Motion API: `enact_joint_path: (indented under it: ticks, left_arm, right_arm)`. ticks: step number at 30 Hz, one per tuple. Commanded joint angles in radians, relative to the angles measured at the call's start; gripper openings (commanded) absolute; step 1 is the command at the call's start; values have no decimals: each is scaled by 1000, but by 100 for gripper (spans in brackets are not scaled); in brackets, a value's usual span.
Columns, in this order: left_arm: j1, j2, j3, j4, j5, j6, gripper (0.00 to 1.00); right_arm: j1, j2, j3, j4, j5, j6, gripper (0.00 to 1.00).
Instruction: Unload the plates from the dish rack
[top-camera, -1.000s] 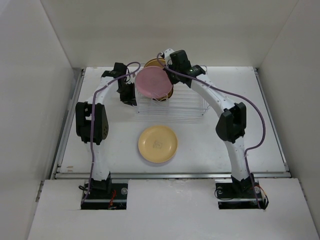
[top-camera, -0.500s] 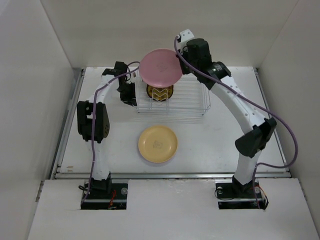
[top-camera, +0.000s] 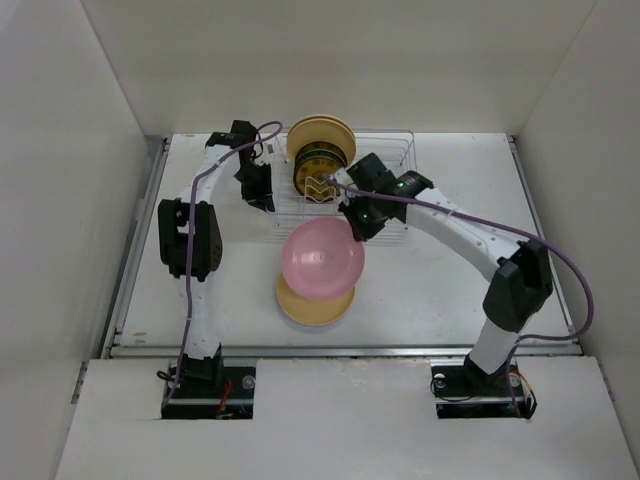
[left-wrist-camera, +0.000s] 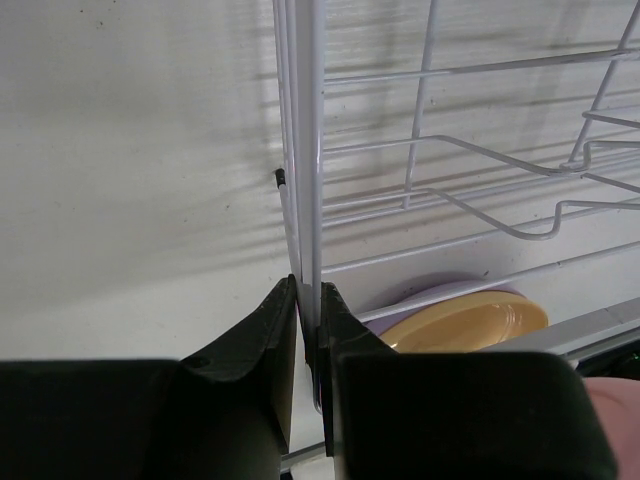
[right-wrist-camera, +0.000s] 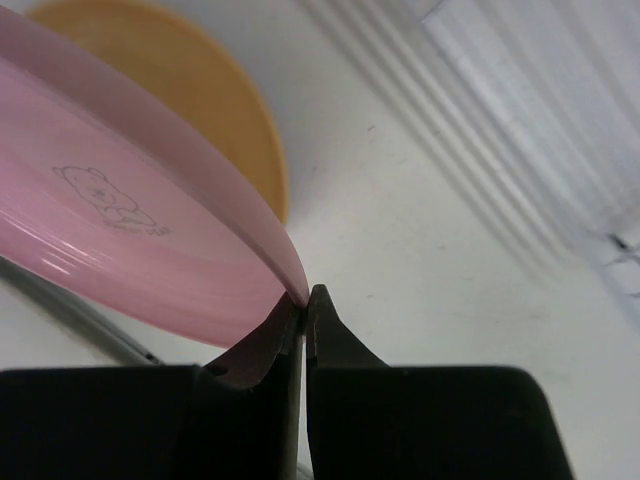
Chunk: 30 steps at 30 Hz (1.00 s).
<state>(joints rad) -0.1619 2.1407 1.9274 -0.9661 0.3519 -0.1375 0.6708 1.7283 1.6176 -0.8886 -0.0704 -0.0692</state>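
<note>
My right gripper (top-camera: 354, 228) is shut on the rim of a pink plate (top-camera: 322, 258) and holds it tilted above a yellow plate (top-camera: 312, 307) lying on the table in front of the dish rack (top-camera: 385, 215). In the right wrist view the fingertips (right-wrist-camera: 322, 300) pinch the pink plate's (right-wrist-camera: 120, 230) edge, with the yellow plate (right-wrist-camera: 190, 90) beyond. My left gripper (top-camera: 259, 192) is shut on the rack's left wire wall (left-wrist-camera: 305, 150). A cream plate (top-camera: 320, 132) and a brown-gold patterned plate (top-camera: 318, 178) stand upright in the rack's left end.
The left wrist view shows the yellow plate (left-wrist-camera: 470, 322) with a lavender rim (left-wrist-camera: 420, 297) under it. White walls enclose the table on three sides. The rack's right part holds only bare prongs (top-camera: 390, 180).
My right arm has lifted the pink plate out of the rack, swung it toward the near side and lowered it over the yellow plate. The left gripper has stayed on the rack.
</note>
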Motion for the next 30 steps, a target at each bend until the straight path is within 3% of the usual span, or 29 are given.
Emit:
enact_joint_path:
  ticks: [1, 6, 8, 9, 11, 12, 14, 20, 21, 22, 24, 27, 30]
  left_arm:
    - [4, 1, 48, 4, 99, -57, 0]
    - [-5, -8, 38, 4, 67, -48, 0]
    - [-5, -8, 27, 4, 67, -48, 0]
    - [-5, -8, 27, 4, 67, -48, 0]
    - [-5, -8, 27, 4, 67, -48, 0]
    - [-5, -8, 27, 4, 67, -48, 0]
    - [-5, -8, 27, 4, 67, -48, 0]
    - [-5, -8, 27, 4, 67, -48, 0]
    - [-5, -8, 27, 4, 67, -48, 0]
    - [-5, -8, 27, 4, 67, -48, 0]
    - [-5, -8, 27, 4, 67, -48, 0]
    - [-5, -8, 27, 4, 67, -39, 0]
    - [-5, -8, 36, -5, 67, -28, 0]
  right_arm:
    - [36, 39, -19, -4, -118, 28, 0]
    - [46, 145, 1, -4, -128, 37, 2]
    - [55, 180, 11, -29, -89, 37, 12]
    - [55, 180, 11, -29, -75, 37, 29]
    - [64, 191, 21, -29, -63, 37, 39]
    - [64, 191, 21, -29, -54, 37, 52]
    - [64, 191, 33, -38, -34, 37, 58]
    - [64, 81, 102, 29, 47, 46, 63]
    - [52, 62, 131, 93, 78, 46, 66]
    - [40, 36, 149, 130, 78, 46, 76]
    - [3, 36, 212, 204, 108, 46, 82]
    - [-25, 143, 325, 287, 187, 26, 82]
    - [-62, 319, 558, 249, 228, 0, 73]
